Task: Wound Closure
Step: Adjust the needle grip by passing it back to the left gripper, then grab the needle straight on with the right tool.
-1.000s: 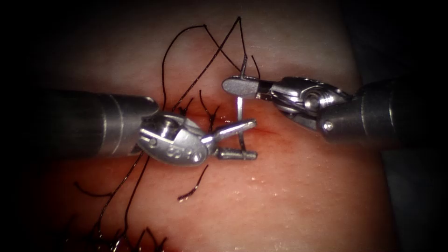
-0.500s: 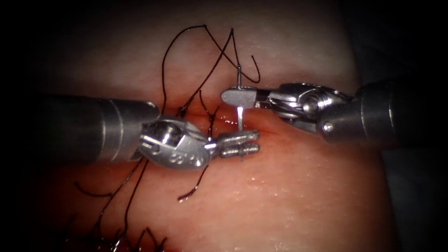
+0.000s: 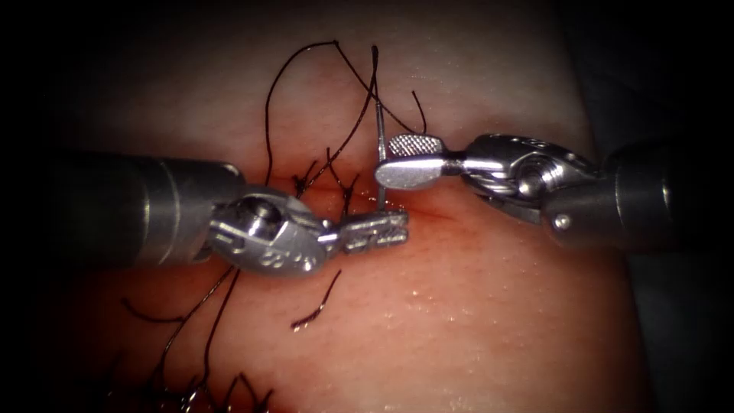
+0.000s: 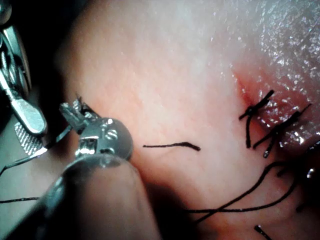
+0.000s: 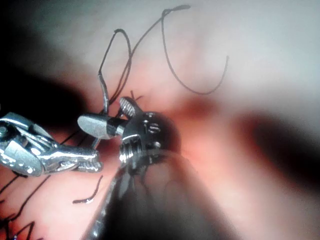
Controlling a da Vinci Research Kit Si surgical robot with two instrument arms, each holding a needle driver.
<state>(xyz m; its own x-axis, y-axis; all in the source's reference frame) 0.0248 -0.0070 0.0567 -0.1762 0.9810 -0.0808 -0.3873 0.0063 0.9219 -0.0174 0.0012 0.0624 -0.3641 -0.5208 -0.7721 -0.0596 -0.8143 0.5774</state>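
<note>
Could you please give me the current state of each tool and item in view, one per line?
Left tool: jaws shut on the needle's lower part.
Right tool: jaws open, beside the needle.
Needle: upright over the cut, free of the tissue.
Thread: slack, looping off the needle's top.
Tissue: cut partly stitched, wet with red fluid.
Cut thread end: loose on the tissue.

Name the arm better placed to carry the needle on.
Left, probably: the left tool has jaws shut low on the needle, apparently out of the tissue above the cut; the right tool is open, holding nothing.
</note>
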